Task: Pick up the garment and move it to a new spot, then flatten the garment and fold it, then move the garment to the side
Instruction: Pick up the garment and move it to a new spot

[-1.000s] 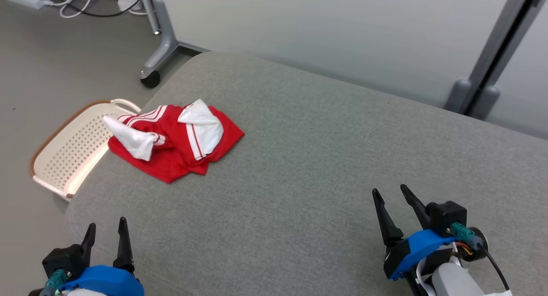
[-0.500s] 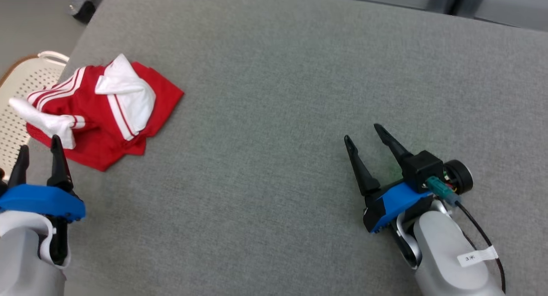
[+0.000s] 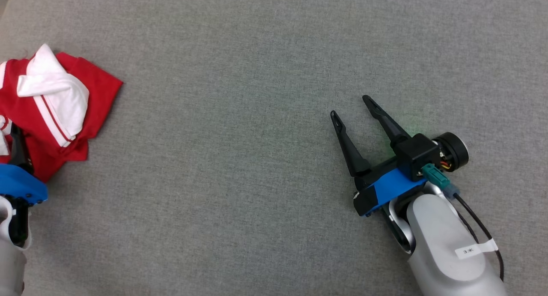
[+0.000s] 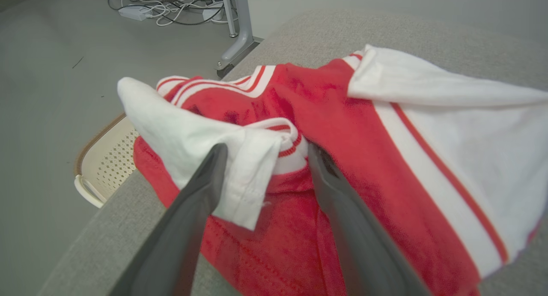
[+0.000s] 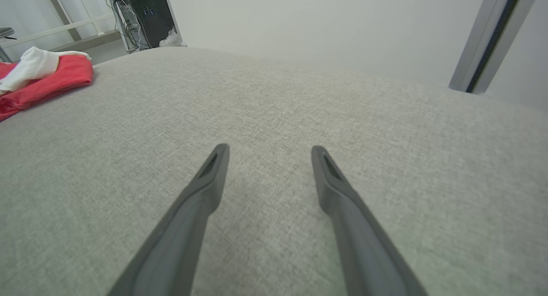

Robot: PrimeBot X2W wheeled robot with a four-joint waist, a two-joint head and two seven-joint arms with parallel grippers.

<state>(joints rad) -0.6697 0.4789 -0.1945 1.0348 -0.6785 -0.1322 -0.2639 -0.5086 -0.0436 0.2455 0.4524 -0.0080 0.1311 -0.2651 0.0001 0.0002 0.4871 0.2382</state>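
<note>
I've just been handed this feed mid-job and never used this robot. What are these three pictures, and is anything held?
It is a two-armed robot; each arm ends in a gripper with two dark fingers. The head picture looks down: the right gripper is open over a grey table top, and the red-and-white garment lies crumpled at the left edge. The left wrist picture looks along the left gripper: its open fingers sit either side of a white fold. A pale basket stands on the floor beyond. The right wrist picture looks along the right gripper. Nothing is held.
</note>
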